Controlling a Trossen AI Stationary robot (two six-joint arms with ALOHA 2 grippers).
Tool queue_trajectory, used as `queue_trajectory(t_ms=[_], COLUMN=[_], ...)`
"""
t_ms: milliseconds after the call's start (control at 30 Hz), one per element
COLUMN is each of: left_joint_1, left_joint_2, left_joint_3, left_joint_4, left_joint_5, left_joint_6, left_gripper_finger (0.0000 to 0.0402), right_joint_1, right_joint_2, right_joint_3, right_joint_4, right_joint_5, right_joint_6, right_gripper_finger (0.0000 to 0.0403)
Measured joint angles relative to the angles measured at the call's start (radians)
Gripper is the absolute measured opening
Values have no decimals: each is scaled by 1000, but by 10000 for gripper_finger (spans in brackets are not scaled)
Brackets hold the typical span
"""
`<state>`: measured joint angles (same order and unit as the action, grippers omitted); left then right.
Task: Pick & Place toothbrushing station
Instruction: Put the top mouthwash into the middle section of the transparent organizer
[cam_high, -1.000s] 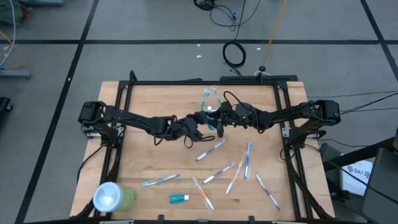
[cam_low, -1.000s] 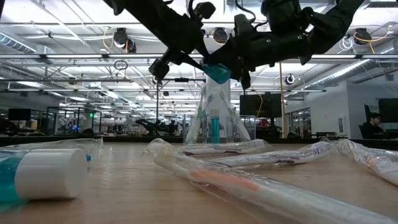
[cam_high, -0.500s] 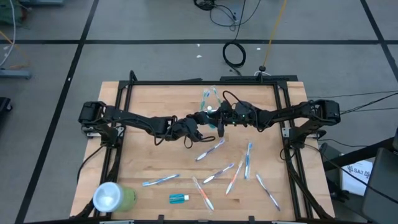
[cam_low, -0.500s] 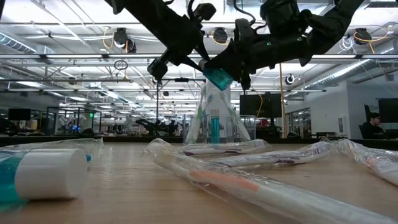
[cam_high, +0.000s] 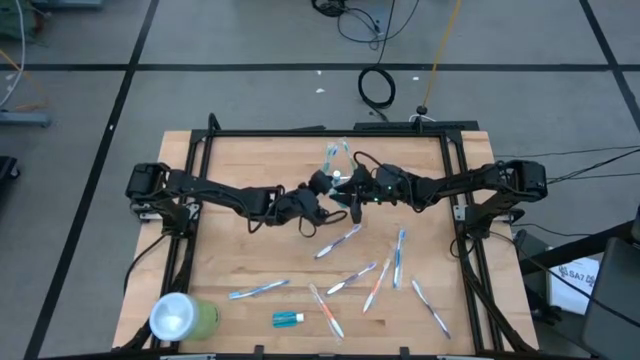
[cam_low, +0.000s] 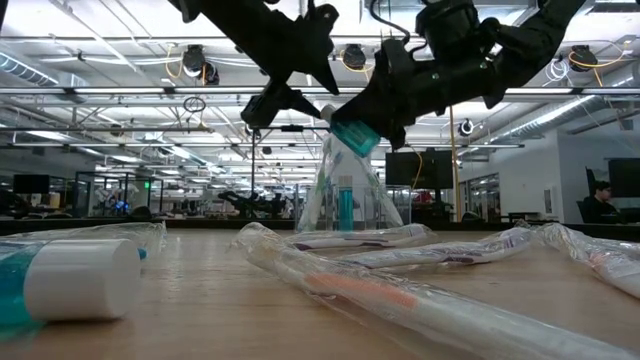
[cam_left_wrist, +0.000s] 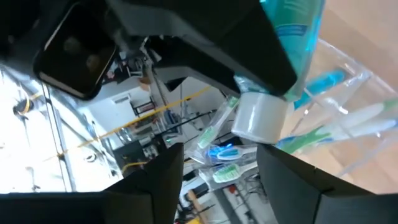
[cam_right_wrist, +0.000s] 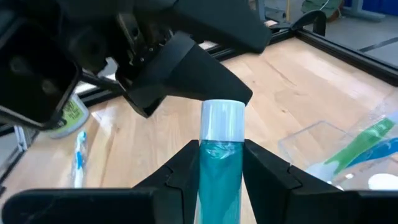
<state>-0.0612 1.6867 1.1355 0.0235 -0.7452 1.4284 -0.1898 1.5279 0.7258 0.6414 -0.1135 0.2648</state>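
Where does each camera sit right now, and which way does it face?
High: overhead, straight down; both arms meet above the clear cup.
Low: table height, looking across; arms overhead, right gripper holding the teal tube.
Left wrist: past the open left gripper at tube and cup.
Right wrist: along the tube toward the left gripper.
Shared: tube and cup.

I'm looking down on a light wooden table (cam_high: 230, 240) ringed by a black frame (cam_high: 300, 131). A clear cup (cam_high: 338, 157) holding brushes stands near the far edge, several wrapped toothbrushes (cam_high: 340, 240) lie scattered across the near right half, one more (cam_high: 258, 290) lies toward the near left, and a small blue tube (cam_high: 288, 318) sits by the near edge. A green cup (cam_high: 183, 318), standing upright, rests at the near left corner.
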Motion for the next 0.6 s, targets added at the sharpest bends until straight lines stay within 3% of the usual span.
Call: queue_trajectory(t_ms=[133,367,600], left_joint_1=[-6,10,112], left_joint_2=[-18,-146,-317], left_joint_3=[0,0,0], left_joint_4=[-7,-51,-162], left_joint_5=[4,29,177], left_joint_6=[-120,-502,-1004], left_gripper_finger=[213,213,214], right_joint_1=[0,3,46], right_joint_2=[-31,-162,-302], right_joint_3=[0,0,0], right_joint_4=[-44,-190,-311], right_joint_5=[2,9,44], right_joint_6=[-40,-98,-105], right_gripper_finger=[100,100,100])
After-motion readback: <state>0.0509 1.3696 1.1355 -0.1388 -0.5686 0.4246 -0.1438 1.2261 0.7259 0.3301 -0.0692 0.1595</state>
